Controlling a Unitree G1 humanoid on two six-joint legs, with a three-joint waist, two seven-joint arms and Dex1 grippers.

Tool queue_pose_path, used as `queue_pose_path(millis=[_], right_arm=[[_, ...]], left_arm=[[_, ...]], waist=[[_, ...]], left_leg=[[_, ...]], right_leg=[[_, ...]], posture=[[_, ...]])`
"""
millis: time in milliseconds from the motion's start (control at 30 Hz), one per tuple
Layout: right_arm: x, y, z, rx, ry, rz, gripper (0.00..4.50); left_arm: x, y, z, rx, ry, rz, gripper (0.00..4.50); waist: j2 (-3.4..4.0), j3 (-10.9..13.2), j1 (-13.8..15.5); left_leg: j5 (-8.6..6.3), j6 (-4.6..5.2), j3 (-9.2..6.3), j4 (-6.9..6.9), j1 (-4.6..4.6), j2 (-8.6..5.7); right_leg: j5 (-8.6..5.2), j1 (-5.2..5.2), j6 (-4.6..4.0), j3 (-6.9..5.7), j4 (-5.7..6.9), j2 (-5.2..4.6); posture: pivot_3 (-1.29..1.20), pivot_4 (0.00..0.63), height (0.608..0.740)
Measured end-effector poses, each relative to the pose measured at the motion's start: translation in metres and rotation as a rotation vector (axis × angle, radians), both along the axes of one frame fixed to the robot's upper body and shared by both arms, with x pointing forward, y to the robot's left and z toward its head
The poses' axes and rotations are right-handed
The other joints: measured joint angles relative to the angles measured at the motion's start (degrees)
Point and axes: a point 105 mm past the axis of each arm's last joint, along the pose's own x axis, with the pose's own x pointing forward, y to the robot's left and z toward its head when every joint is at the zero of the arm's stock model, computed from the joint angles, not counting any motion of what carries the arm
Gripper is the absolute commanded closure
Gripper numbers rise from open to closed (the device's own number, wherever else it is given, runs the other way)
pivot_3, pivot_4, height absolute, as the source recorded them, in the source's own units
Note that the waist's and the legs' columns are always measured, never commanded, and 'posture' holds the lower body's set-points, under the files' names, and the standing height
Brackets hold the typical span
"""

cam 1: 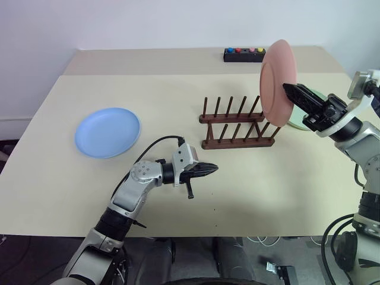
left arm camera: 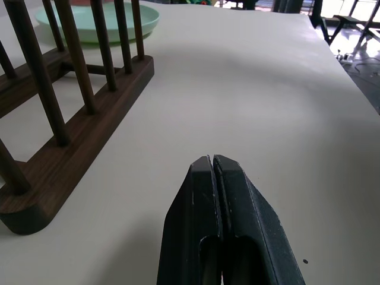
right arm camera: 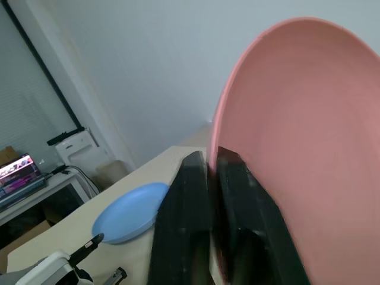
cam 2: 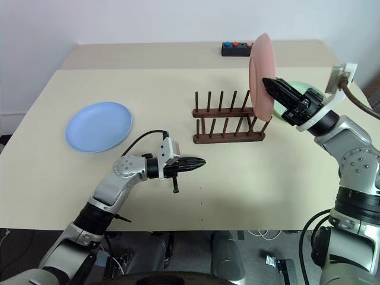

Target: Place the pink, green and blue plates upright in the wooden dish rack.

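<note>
Left eye view: the pink plate point(cam 1: 277, 82) stands on edge at upper right, its lower edge just above the right end of the wooden dish rack point(cam 1: 236, 123); the right gripper point(cam 1: 289, 90) pinches its rim. The blue plate point(cam 1: 107, 132) lies flat at left. The left gripper point(cam 1: 209, 170) hovers at centre, fingers pressed together.

Left wrist view: the green plate point(left arm camera: 98, 21) lies flat behind the rack pegs, upper left.

Right wrist view: black fingers point(right arm camera: 184, 219) straddle the pink rim.

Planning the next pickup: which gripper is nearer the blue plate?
Left. The left gripper hovers over the table to the right of the blue plate. The right gripper, holding the pink plate, is farther right, beyond the wooden dish rack.
</note>
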Motion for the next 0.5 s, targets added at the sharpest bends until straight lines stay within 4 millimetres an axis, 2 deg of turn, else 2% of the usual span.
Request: queue_pose_path(millis=[133,167,500], right_arm=[[0.001,-0.001,-0.001,0.001,0.003,-0.008,0.49],[0.001,-0.001,-0.001,0.001,0.003,-0.010,0.08],[0.009,-0.011,-0.003,-0.019,0.001,-0.108,0.08]], left_arm=[[0.000,0.000,0.000,0.001,0.001,0.001,4.50],[0.000,0.000,0.000,0.001,0.001,0.001,4.50],[0.000,0.000,-0.001,0.001,0.002,0.000,4.50]], waist=[[0.00,0.00,0.01],[0.00,0.00,0.01],[0.00,0.00,0.00]], left_leg=[[0.00,0.00,0.00,0.00,0.00,0.00],[0.00,0.00,0.00,0.00,0.00,0.00],[0.00,0.00,0.00,0.00,0.00,0.00]], right_leg=[[0.00,0.00,0.00,0.00,0.00,0.00],[0.00,0.00,0.00,0.00,0.00,0.00],[0.00,0.00,0.00,0.00,0.00,0.00]], posture=[[0.00,0.150,0.740],[0.00,0.150,0.740],[0.00,0.150,0.740]])
